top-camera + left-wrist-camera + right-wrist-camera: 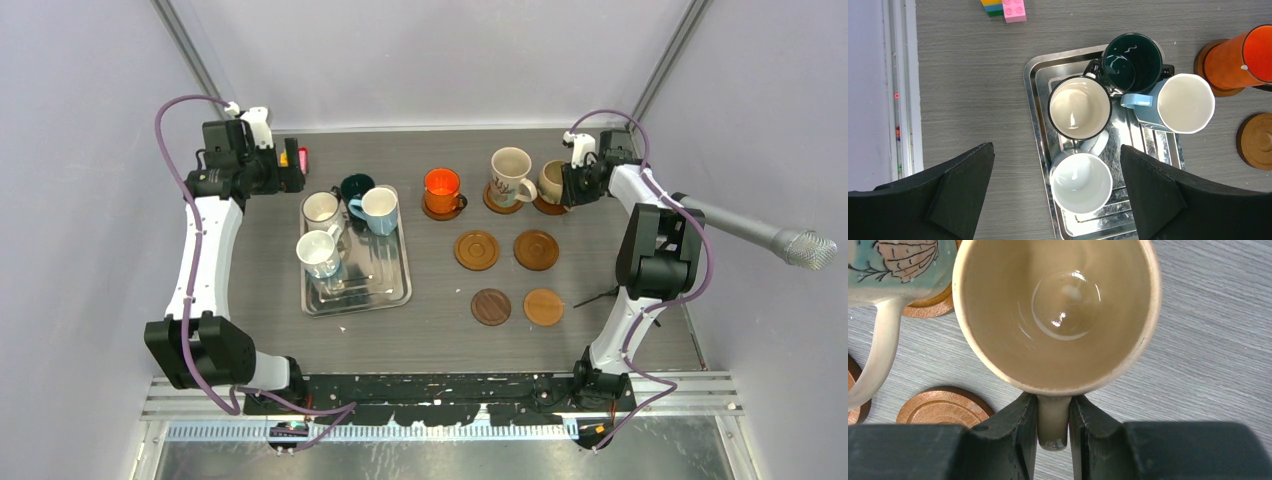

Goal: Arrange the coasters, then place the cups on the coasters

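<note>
The tan mug stands at 1 o'clock on the surface. We judge it is already on a coaster, with the leaf mug just beside it at 9 o'clock. In the wrist view its handle points to 6 o'clock, straight into the right claw, which is pinched on it. We think the next move is to release and back out along that axis. The left claw, spread wide, hangs near the tray and its four mugs.
</note>
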`<state>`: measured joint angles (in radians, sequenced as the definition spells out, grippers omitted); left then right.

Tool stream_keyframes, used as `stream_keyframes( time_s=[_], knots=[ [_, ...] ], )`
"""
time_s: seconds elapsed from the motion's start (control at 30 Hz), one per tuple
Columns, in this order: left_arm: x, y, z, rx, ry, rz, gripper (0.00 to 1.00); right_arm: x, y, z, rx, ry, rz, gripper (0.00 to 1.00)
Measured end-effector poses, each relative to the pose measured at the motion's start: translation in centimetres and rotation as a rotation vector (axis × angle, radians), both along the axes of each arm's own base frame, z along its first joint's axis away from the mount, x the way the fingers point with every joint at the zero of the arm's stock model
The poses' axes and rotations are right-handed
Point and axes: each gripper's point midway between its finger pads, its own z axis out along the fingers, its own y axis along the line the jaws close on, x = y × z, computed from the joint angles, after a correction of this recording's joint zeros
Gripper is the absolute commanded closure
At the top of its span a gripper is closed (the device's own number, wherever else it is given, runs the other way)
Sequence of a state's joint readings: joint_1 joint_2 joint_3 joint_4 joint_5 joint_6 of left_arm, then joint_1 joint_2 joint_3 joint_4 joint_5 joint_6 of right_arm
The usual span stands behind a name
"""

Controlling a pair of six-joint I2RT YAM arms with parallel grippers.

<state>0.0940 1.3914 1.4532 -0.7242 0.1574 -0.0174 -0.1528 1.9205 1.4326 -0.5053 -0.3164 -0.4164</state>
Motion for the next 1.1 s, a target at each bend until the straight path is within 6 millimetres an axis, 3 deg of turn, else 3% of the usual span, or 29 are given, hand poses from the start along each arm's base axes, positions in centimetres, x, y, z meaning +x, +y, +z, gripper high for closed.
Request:
stream_keyframes(
  time_s=[0.53,0.83,1.1],
  knots=[
    [0.2,0.0,-0.3,-0.001,0.009,0.000,0.00,-0.1,-0.3,0.3,-0.004,-0.003,-0.002,0.44],
    [0.2,0.0,-0.3,-0.002,0.009,-0.001,0.00,-0.9,-0.6,2.7,-0.035,-0.039,0.005,0.41],
    [0.2,-0.2,-0.3,-0.009,0.007,-0.008,0.00,-3.0,-0.3,4.7,-0.042,-0.033,0.006,0.41]
  ],
)
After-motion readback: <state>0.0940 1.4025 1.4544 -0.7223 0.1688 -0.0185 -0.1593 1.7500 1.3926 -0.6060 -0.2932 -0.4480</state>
